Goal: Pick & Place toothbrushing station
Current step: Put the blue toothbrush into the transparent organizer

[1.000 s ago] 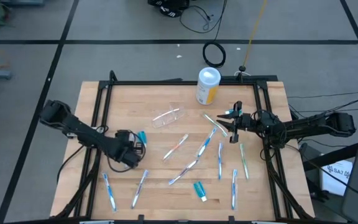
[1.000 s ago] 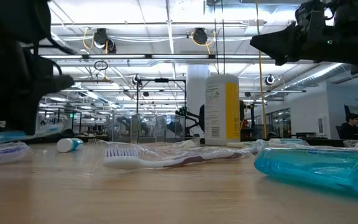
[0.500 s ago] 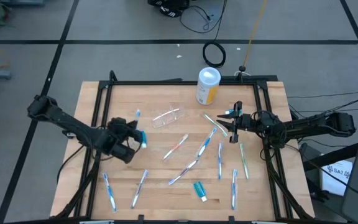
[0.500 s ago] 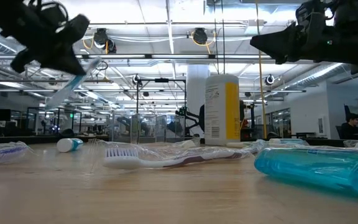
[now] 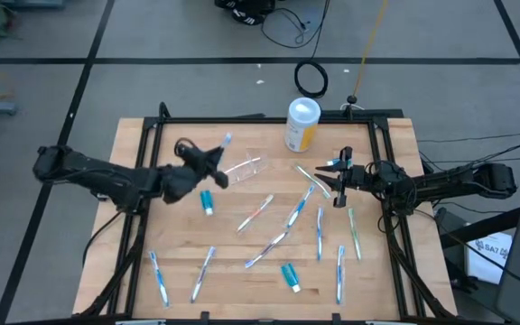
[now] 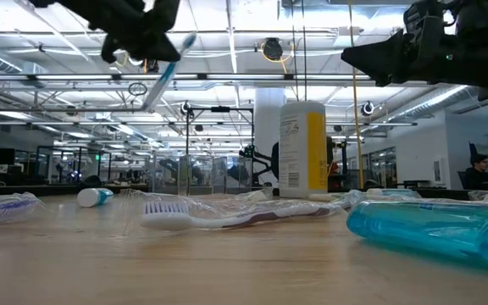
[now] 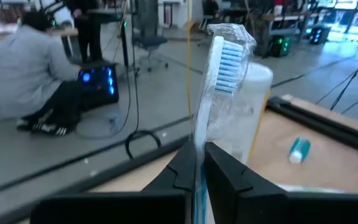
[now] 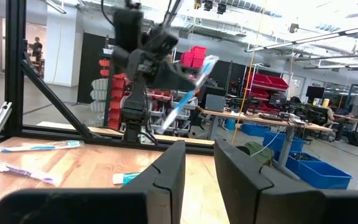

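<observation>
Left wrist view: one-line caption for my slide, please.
Left claw shut on a wrapped blue-bristled toothbrush, raised above the wooden table before the yellow canister.

This is a large open robotics lab or industrial workshop hall. The butcher-block worktop (image 5: pixel 242 262) sits in a black metal frame (image 5: pixel 147 144) on a grey concrete floor (image 5: pixel 197 86) marked with dark lines, with loose cables (image 5: pixel 312 79) trailing across it. The low view looks into a long hall under a white ceiling with exposed pipes and ducts (image 6: pixel 227 80), strip lighting and glass partitions (image 6: pixel 100 161). Red storage bins (image 8: pixel 194 59) fill racks beyond the worktop, with blue crates (image 8: pixel 312 168) on the floor. A person in a grey top (image 7: pixel 33 68) sits by a computer tower lit blue (image 7: pixel 98 81), near an office chair (image 7: pixel 148 40).
</observation>
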Robot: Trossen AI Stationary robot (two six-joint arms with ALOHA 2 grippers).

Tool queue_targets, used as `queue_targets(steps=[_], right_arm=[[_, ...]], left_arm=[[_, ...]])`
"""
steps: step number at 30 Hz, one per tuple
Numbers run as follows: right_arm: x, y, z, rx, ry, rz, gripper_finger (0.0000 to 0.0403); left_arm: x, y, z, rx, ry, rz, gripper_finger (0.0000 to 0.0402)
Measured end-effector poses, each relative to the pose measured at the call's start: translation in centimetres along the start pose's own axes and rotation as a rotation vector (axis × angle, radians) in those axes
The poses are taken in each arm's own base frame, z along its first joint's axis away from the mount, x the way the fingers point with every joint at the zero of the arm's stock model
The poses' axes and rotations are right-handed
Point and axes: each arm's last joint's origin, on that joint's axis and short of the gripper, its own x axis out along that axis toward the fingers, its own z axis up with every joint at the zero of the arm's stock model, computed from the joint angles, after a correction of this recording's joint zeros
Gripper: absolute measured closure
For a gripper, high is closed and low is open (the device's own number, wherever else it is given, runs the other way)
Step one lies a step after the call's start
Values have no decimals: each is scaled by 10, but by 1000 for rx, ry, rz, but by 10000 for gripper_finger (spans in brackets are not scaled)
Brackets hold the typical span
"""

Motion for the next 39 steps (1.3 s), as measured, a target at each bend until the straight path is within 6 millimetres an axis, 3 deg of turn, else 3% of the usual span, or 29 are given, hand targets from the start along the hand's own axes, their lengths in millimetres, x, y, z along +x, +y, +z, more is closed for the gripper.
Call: queue_targets(steps=[5, 11, 15, 22, 26, 30, 39], right_arm=[[0, 0, -1, -21, 13, 2, 326], [0, 0, -3, -36, 27, 5, 326], [0, 0, -3, -36, 30, 5, 326], [0, 0, -3, -40, 30, 6, 326], [0, 0, -3, -40, 30, 5, 326], [0, 0, -3, -36, 30, 5, 326], [0, 1, -3, -40, 30, 6, 326]], left_arm=[[24, 10, 3, 53, -25, 54, 396], [53, 3, -23, 57, 4, 106, 380], [67, -3, -37, 58, -14, 167, 393], [70, -15, -70, 11, -12, 329, 382], [69, -21, -81, 16, -2, 328, 392], [74, -18, -84, -2, 7, 328, 392], [84, -9, -89, -16, 121, 217, 347]])
